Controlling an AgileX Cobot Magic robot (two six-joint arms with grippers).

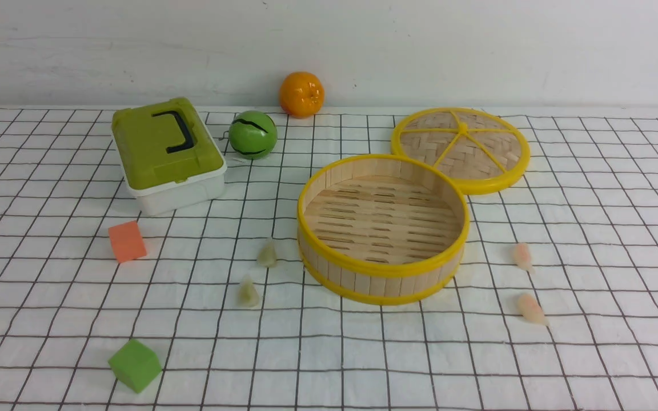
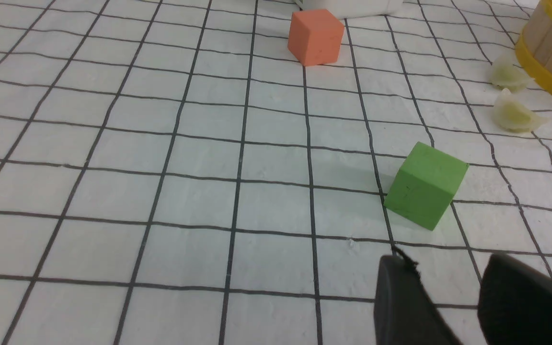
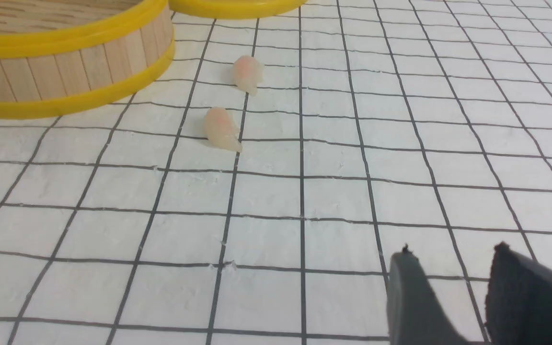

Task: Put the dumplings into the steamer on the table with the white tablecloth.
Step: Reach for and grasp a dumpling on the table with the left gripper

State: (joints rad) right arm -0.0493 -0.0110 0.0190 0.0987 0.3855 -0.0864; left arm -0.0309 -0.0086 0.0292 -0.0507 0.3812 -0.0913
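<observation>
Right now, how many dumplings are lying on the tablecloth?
4, all on the cloth. Left of the steamer: far green dumpling, near green dumpling. Right of it: far pink dumpling, near pink dumpling. None looks hidden.

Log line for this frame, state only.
steamer: empty | green dumplings: on tablecloth | pink dumplings: on tablecloth | left gripper: open | right gripper: open

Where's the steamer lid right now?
In the front view, the lid lies flat on the white tablecloth, right of centre, just behind the steamer and toward its right.
</observation>
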